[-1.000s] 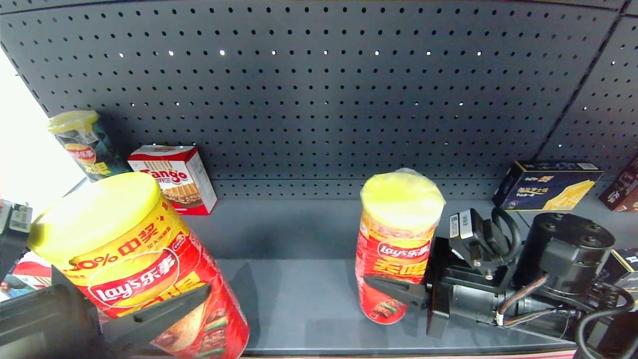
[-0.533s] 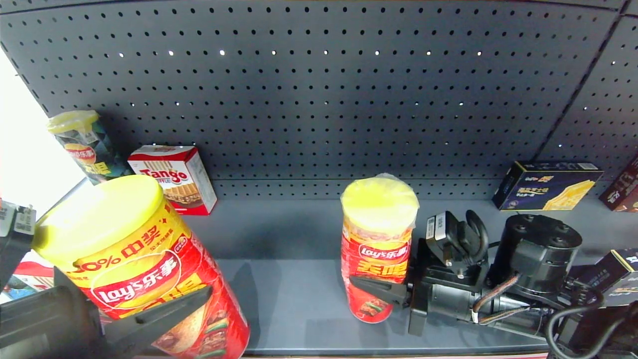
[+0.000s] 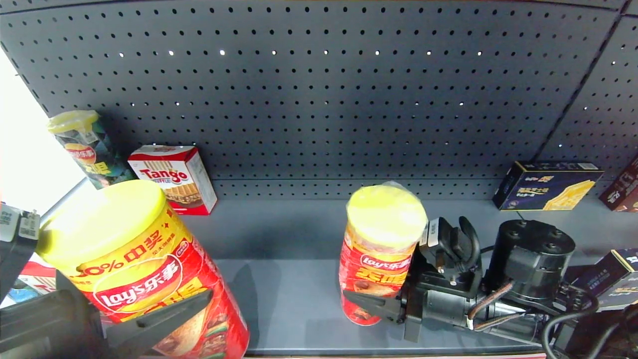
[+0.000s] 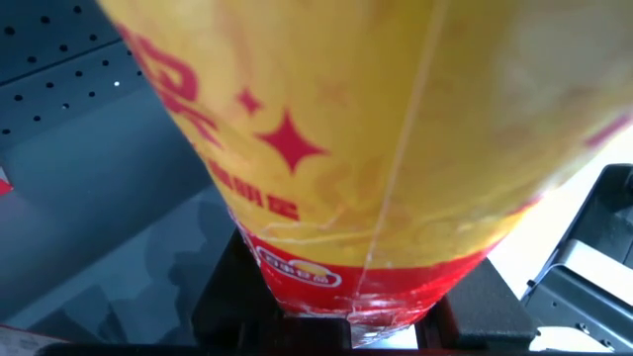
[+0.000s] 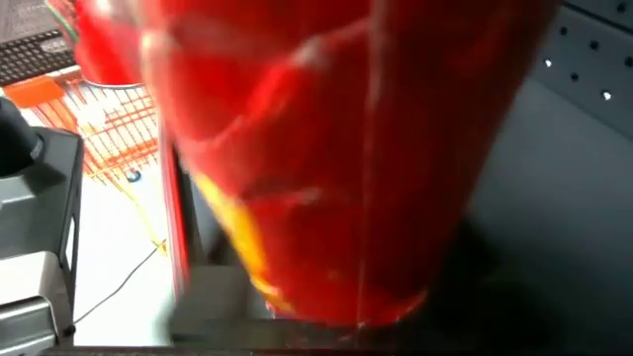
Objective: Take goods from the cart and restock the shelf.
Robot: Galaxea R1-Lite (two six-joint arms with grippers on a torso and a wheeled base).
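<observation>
Two red crisp cans with yellow lids are between my gripper fingers at the grey shelf (image 3: 299, 294). The larger-looking can (image 3: 134, 264) is at the front left, tilted with its lid leaning left, and my left gripper (image 3: 149, 309) is shut on its lower half; the left wrist view has its yellow and red wall (image 4: 376, 148) up close. The other can (image 3: 381, 249) is at the shelf's front centre-right, leaning slightly right, with my right gripper (image 3: 371, 296) opening around its lower part from the right. Its red wall (image 5: 336, 158) is close in the right wrist view. I cannot tell whether its base touches the shelf.
A pegboard wall backs the shelf. A dark green can (image 3: 84, 144) and a red-white wafer box (image 3: 174, 177) stand at the back left. A dark blue box (image 3: 548, 185) and more boxes (image 3: 610, 276) sit at the right. An orange wire cart (image 5: 109, 138) is below.
My right gripper has carried its can to the left along the shelf front, and the can now leans a little right. The left can has sunk slightly.
</observation>
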